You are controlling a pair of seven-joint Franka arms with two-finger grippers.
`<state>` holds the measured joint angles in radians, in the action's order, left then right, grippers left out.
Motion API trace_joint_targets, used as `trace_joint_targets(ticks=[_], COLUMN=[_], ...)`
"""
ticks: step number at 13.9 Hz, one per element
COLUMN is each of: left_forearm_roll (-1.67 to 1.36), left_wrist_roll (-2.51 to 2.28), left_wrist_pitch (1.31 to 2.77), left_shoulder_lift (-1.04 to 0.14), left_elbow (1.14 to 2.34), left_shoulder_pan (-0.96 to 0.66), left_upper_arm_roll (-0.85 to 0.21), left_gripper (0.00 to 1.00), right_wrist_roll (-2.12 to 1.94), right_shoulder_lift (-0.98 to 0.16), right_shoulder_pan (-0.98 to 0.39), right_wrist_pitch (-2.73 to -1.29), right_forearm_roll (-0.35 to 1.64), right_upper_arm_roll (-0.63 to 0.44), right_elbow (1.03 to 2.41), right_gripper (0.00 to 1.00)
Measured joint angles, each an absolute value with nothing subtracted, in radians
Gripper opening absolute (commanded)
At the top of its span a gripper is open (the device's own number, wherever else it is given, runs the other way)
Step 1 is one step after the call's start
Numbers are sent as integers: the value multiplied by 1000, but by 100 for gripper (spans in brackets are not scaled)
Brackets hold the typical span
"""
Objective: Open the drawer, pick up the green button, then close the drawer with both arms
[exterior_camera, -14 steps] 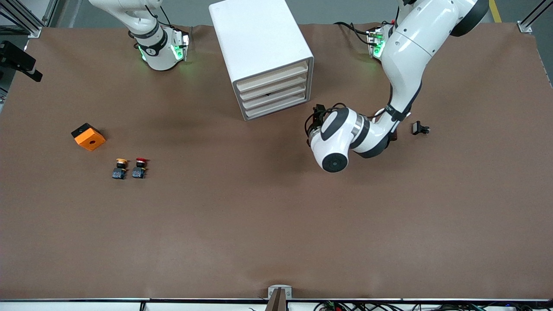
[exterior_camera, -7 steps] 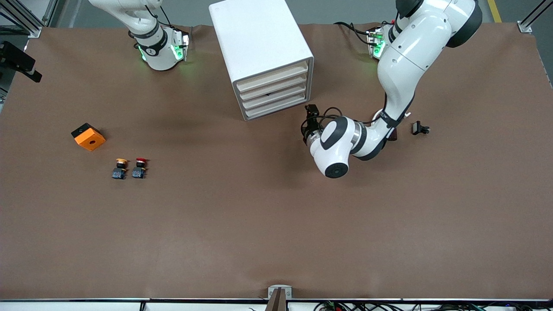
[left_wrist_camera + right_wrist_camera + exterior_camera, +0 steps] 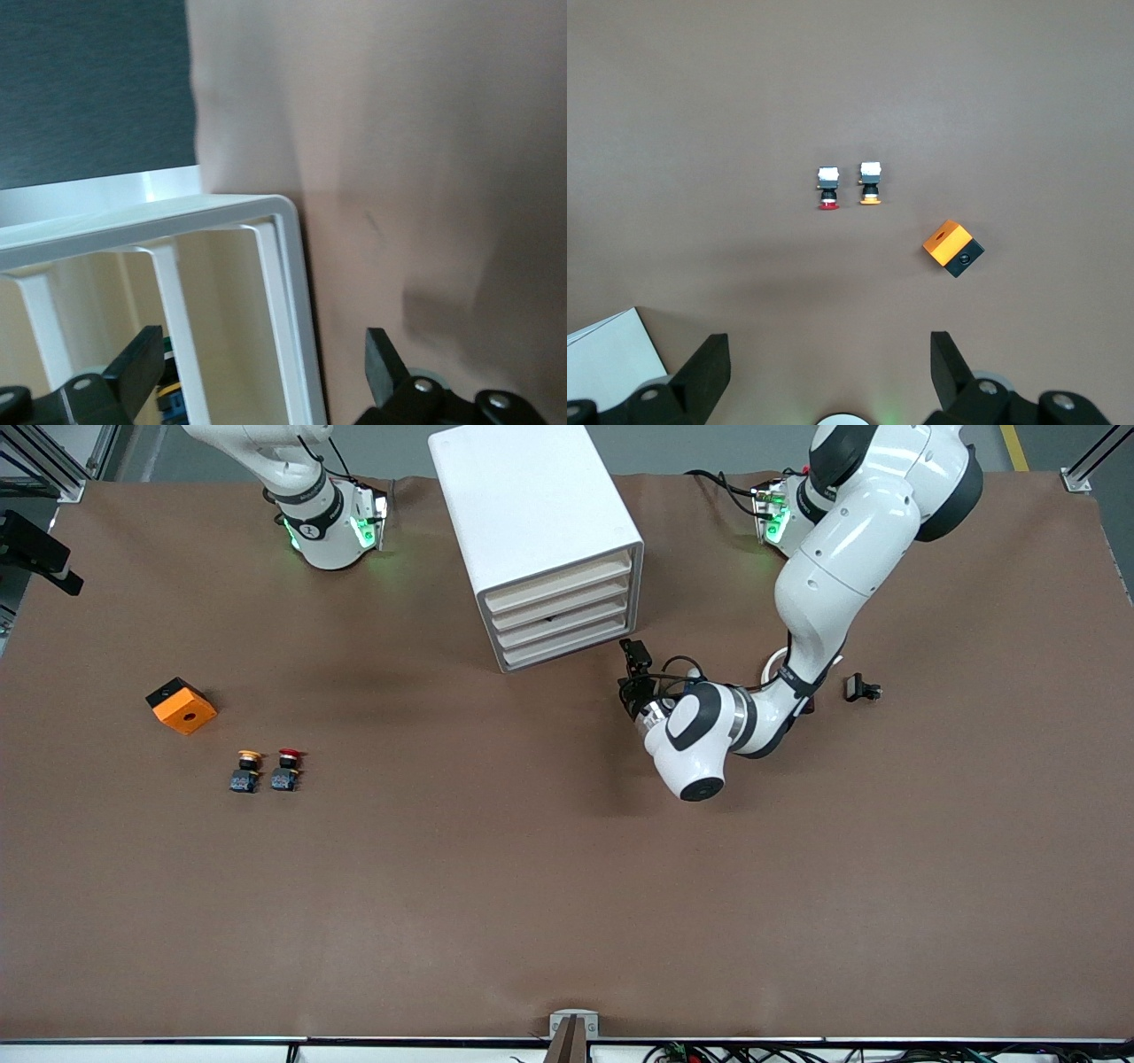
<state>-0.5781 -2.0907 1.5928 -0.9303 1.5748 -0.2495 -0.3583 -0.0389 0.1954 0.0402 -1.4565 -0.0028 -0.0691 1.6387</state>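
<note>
The white cabinet stands at the table's back middle. Its lowest drawer is shut. My left gripper hangs low and open just off that drawer's corner at the left arm's end of the table. In the left wrist view the left gripper frames the cabinet's bottom edge and the cream drawer. A bit of the green-capped button peeks out by a white divider; I cannot tell which drawer holds it. The right arm waits high, and the right gripper is open and holds nothing.
An orange and black box, a yellow-capped button and a red-capped button lie toward the right arm's end. A small black part lies beside the left arm's forearm. Bare brown table fills the part nearest the front camera.
The left arm has swung its wrist nearer the front camera and brought its gripper closer to the cabinet's lower corner. The right arm and the drawers have not moved.
</note>
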Motion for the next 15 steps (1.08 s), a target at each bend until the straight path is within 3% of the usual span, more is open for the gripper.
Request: trace_joint_targets(ticks=[9,10,12,15], left_forearm_roll=[-680,-681,-683,-693], left_wrist_roll=[-2092,-2092,-2092,-2095], left_wrist_pitch=[1403,1400,1398,1391], left_shoulder_lift=[-988,-998,-1009,-1011], left_elbow=[1569,1569,1567,1557], left_shoulder_pan=[-233,-233,-233,-235], left_upper_arm_roll=[-358,-358,-358,-359], left_gripper=[99,83,63,54], right_wrist_roll=[-39,-38,-38,-39], right_shoulder_lift=[196,197,196,190], right_shoulder_pan=[40,40,40,40], right_wrist_pitch=[-1457,-1456,-1450,-1445], right_forearm_roll=[-3,-2,-2,-1], right_upper_arm_roll=[-61,-60,-61,-60], right_elbow=[1638,1638,1638,1639], right_gripper=[100,100,100,100])
